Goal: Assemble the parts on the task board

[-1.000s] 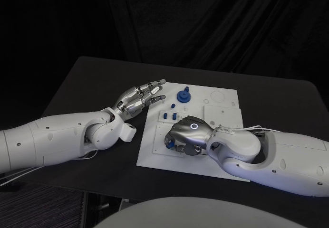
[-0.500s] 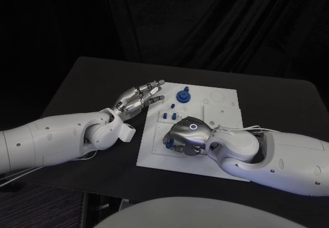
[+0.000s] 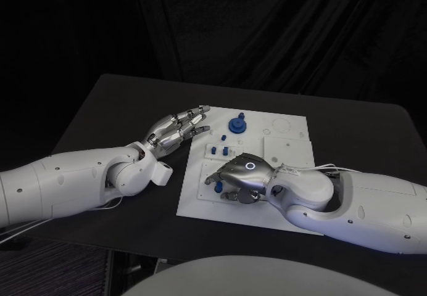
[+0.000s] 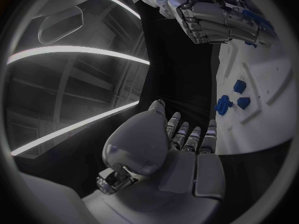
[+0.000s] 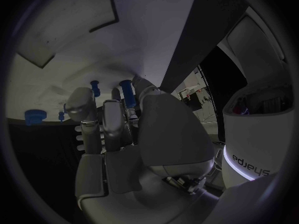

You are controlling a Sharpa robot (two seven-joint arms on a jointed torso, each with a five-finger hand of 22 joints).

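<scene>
The white task board lies mid-table. My right hand hovers over its near left part, fingers opening around a small blue part. In the right wrist view that blue part sits between the thumb and a finger of the right hand. My left hand hovers beside the board's left edge with its fingers stretched out and apart, holding nothing. A blue knob stands near the board's far left corner. Small blue pieces stand between the knob and my right hand.
The board has round and square recesses on its far right part. The left wrist view shows the left hand, the small blue pieces on the board, and the right hand beyond. Black tabletop surrounds the board.
My right hand has moved slightly lower over the board, with its index finger now reaching out toward the board's left edge. The left hand has drifted a little to the left.
</scene>
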